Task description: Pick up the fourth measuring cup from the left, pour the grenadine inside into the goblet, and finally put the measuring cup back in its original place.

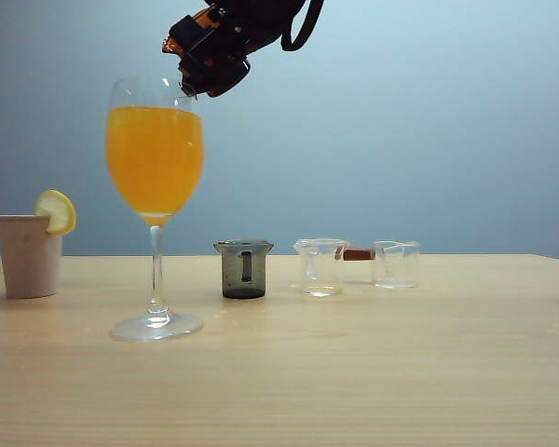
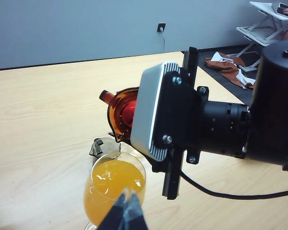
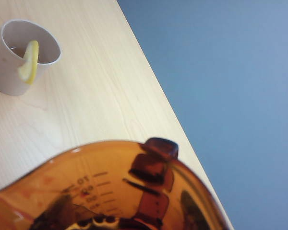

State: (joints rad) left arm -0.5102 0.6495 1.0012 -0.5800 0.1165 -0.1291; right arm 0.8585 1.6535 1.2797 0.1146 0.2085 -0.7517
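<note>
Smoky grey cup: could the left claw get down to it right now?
Probably not directly. The left claw, shut, hangs just over the goblet, and the right arm holding the amber cup crowds that space above the grey cup.

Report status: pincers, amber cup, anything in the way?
Right pincer gripping amber cup, tipped over goblet rim. Left pincer shut, empty, beside goblet. Nothing blocking.

The right arm reaches in from the top of the exterior view, its wrist tipped downward and rolled over to one side. The right gripper hangs high on the left side of that view, jaws clamped on the fourth measuring cup. The left gripper shows only its dark fingertips, pressed together, with nothing between them.
</note>
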